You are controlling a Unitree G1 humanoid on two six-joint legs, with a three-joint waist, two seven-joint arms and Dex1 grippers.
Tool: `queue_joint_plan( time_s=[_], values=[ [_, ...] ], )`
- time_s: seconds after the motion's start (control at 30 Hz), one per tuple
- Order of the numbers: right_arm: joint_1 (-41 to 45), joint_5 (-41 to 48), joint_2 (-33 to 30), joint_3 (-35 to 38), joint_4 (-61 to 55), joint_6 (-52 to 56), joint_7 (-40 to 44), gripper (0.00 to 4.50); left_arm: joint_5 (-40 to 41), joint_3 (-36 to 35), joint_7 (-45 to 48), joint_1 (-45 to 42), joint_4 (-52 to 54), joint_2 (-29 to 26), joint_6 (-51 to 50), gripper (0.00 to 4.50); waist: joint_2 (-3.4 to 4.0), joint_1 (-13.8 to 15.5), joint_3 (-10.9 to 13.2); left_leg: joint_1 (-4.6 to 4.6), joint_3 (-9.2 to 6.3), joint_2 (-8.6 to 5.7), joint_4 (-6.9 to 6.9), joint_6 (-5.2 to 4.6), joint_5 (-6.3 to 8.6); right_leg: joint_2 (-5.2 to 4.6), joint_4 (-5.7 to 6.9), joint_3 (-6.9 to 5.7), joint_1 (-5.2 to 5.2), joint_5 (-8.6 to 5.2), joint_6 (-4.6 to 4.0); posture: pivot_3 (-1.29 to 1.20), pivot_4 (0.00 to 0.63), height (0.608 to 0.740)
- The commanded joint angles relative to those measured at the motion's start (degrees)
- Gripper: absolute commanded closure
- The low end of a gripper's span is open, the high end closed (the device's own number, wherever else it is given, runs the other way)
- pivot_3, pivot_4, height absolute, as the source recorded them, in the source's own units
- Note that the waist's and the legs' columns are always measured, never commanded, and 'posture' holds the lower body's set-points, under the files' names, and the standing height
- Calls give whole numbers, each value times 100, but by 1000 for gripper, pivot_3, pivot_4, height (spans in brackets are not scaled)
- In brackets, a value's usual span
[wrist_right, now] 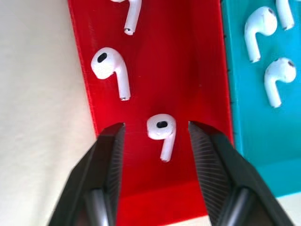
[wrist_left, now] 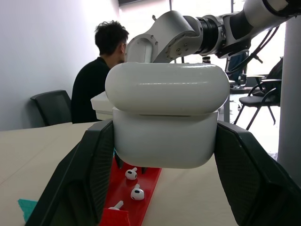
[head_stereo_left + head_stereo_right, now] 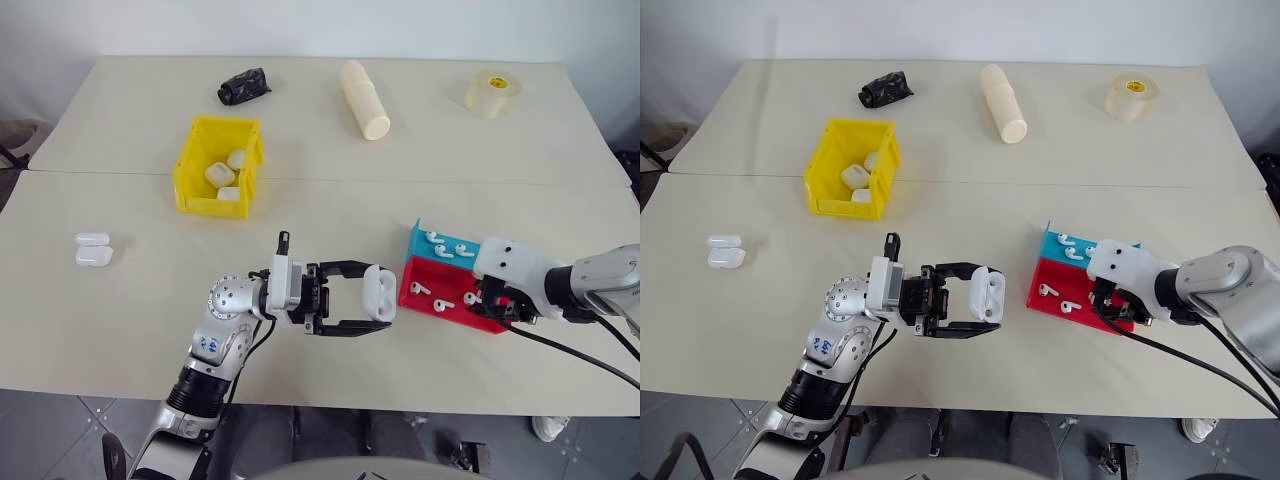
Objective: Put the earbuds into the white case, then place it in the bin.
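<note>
My left gripper [image 3: 377, 298] is shut on a white case [image 3: 379, 290], held above the table in front of me, beside the trays; the same case [image 2: 164, 113] sits between its two black fingers in the left wrist view. My right gripper [image 1: 156, 134] hangs open over the red tray [image 1: 188, 56], its fingers [image 1: 110, 150] on either side of one earbud [image 1: 161, 128] without touching it. More earbuds [image 1: 110, 66] lie in the red tray and in the blue tray [image 1: 244, 103]. The yellow bin [image 3: 190, 165] stands at the far left with several white cases inside.
One more white case lies at the table's left. At the far edge are a black object [image 3: 243, 86], a cream cylinder [image 3: 364, 99] and a tape roll [image 3: 492, 92]. A person [image 2: 96, 84] sits beyond the table.
</note>
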State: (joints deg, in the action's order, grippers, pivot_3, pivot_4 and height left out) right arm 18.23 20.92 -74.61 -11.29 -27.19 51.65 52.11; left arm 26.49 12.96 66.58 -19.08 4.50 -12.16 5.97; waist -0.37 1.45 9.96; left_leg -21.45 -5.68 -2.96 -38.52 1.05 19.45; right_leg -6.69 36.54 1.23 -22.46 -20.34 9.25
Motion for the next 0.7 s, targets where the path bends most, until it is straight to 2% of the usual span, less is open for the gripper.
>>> queue_joint_plan(
  time_s=[0.03,0.57,0.67,0.7],
  values=[
    [95,-280,26,-74,73,-210,167,2283,61,41,-54,40,310,4,3,1580,0,-1,0,0,0,-1,0,0,0,-1,0,0,0,0,0,0,150,740],
    [86,-906,361,-231,370,-469,488,2283,66,10,-98,89,422,-58,-72,1580,0,-3,0,0,0,1,0,0,0,1,0,0,1,0,0,0,150,740],
    [84,-963,417,-228,368,-458,530,2816,66,12,-95,87,420,-62,-73,1580,0,-3,0,1,0,1,0,0,0,1,0,0,1,0,0,0,150,740],
    [68,-981,420,-229,363,-459,547,3175,68,13,-92,84,419,-62,-74,1580,0,-3,0,1,0,1,0,0,0,1,0,-1,1,0,0,0,150,740]
  ],
)
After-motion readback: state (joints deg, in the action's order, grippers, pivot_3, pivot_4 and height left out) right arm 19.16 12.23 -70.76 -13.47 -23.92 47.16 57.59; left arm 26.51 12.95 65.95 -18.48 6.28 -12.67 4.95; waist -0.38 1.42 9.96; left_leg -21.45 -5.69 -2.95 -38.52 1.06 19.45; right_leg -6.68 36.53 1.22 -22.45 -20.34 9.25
